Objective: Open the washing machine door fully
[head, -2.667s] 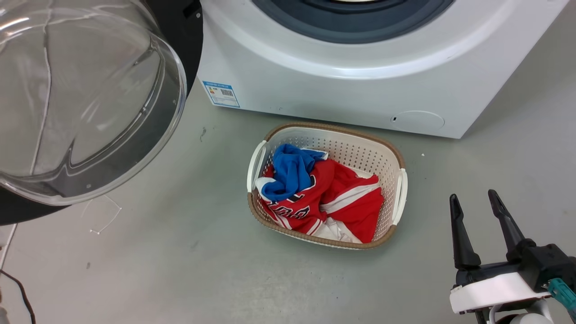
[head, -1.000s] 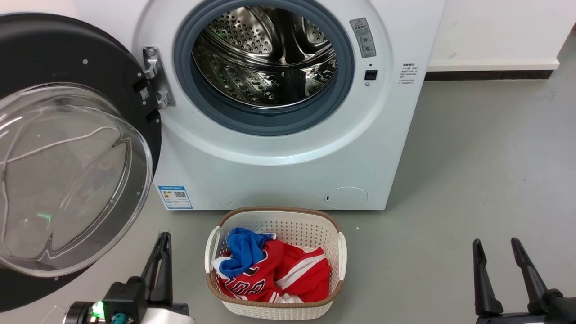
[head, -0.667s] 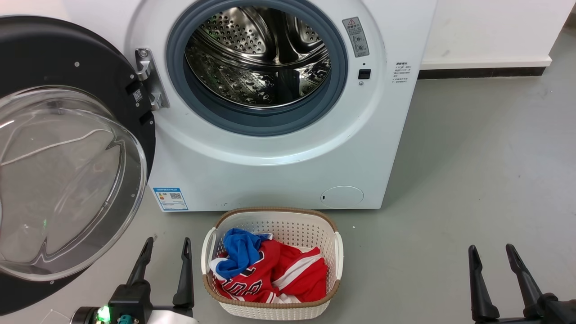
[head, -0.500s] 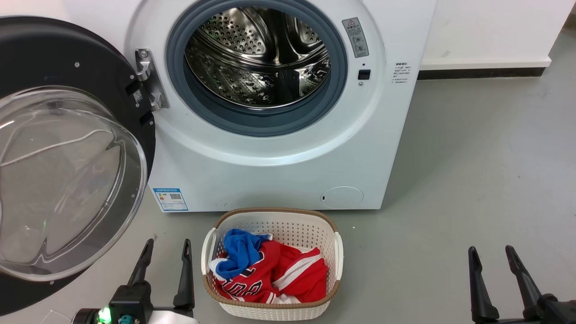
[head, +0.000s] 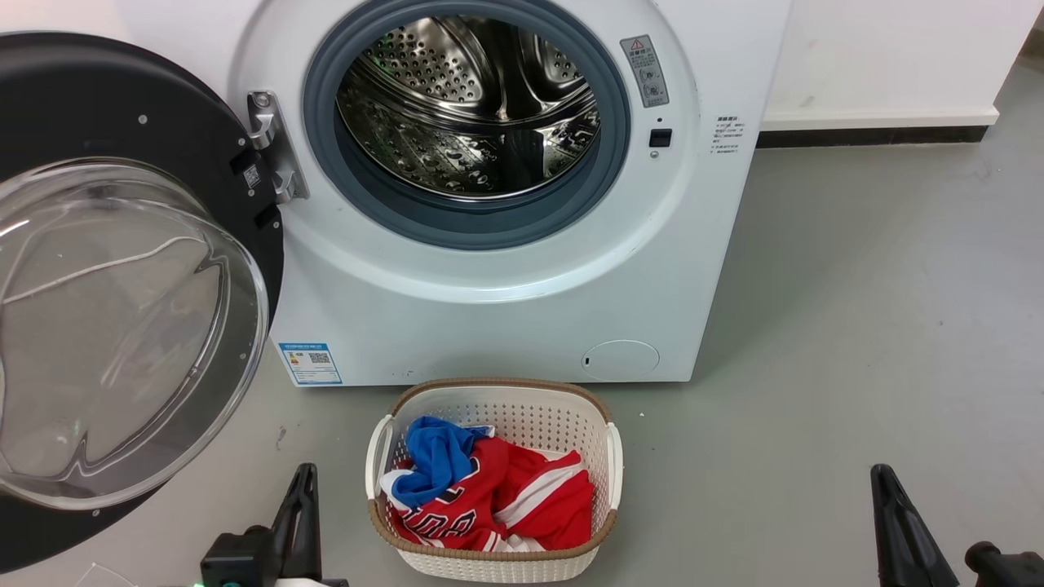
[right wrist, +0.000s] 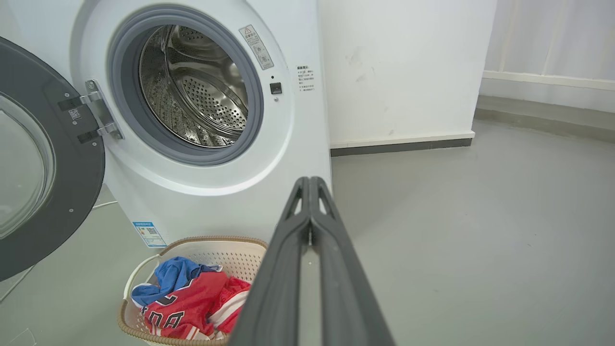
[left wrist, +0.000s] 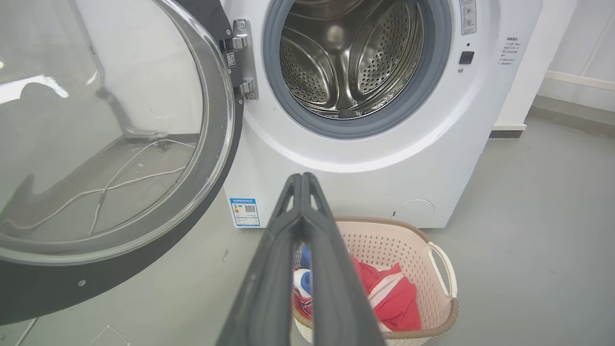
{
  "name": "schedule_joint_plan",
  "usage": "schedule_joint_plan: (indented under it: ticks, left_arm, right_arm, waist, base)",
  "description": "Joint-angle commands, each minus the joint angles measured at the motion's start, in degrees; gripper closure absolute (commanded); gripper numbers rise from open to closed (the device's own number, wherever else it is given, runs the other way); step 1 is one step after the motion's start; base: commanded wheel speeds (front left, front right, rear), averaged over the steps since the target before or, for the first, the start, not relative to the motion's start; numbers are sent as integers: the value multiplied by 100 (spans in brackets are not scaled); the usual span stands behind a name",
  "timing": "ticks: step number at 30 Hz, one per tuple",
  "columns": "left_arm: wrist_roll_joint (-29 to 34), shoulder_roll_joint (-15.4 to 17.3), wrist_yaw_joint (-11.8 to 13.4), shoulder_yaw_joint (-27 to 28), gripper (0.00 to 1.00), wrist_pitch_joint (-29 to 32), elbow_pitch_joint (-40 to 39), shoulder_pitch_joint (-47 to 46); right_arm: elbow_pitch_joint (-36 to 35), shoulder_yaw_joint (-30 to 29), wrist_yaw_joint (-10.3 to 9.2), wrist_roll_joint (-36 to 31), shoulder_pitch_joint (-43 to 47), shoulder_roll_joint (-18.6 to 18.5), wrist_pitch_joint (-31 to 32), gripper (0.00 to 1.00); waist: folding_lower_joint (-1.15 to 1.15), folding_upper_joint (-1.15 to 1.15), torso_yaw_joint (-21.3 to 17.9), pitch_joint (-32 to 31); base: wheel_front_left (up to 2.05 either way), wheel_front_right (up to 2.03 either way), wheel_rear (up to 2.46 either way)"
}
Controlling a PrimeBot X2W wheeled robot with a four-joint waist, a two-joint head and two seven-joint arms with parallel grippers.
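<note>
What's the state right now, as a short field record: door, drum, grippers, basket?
door: washing machine door swung wide open, to the left of the washing machine
drum: exposed, no laundry seen inside
left gripper: shut, clear of the door
right gripper: shut, holding nothing
basket: on the floor before the machine, red and blue clothes inside

White laundry basket point(head: 522, 412) with brown rim is sitting on the grey floor point(head: 832, 326); a red jersey point(head: 534, 497) is lying crumpled inside; a blue garment point(head: 436, 456) is resting on it; a dark skirting strip point(head: 873, 134) is running beneath the white wall point(head: 881, 49).
</note>
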Motion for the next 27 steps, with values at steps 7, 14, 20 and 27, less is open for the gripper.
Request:
schedule_joint_plan:
  ticks: [7,14,20,27]
  left_arm:
    - [-1047,2,-73,120,100,279,32,-226]
    - [-1844,1,-127,140,100,438,44,-300]
    - [-2475,1,-171,173,100,579,71,-369]
    - [-3063,0,-213,209,100,719,102,-446]
  right_arm:
    - [72,40,0,1066,-218,-65,171,100]
    - [202,68,0,1855,-389,-107,315,100]
    - [298,84,0,2476,-522,-134,434,100]
    - [388,92,0,3051,-640,-155,552,100]
  waist:
    - [0,0,7,16]
    - [0,0,12,30]
    - [0,0,17,42]
    - [0,0,22,54]
  base:
    - [0,0,0]
    - [0,0,0]
    - [0,0,0]
    - [0,0,0]
